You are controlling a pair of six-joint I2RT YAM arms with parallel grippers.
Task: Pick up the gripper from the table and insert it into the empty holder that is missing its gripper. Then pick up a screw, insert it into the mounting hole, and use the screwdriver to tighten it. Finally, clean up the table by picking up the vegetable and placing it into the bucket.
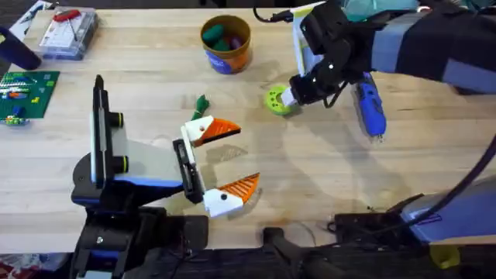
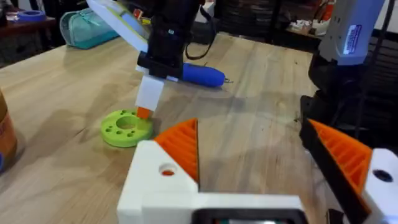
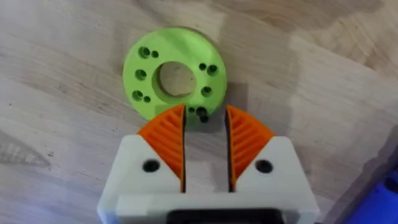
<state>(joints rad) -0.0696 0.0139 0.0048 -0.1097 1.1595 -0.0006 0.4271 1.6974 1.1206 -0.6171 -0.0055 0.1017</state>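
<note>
the right gripper [image 3: 205, 146] hangs over the lime-green disc [image 3: 175, 71], fingers a little apart around a tiny black screw [image 3: 202, 115]; it should drop straight, then pinch gently

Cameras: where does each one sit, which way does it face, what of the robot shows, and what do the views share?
Overhead: above the arm bases, looking down and forward over the table; shows both arms, left gripper open.
Left wrist: on the left arm, facing across the table at the right gripper; own fingers in the foreground.
Right wrist: looks straight down at the lime-green disc; own fingers slightly apart.
Shared: all three show the disc; overhead and left wrist also show the screwdriver.
</note>
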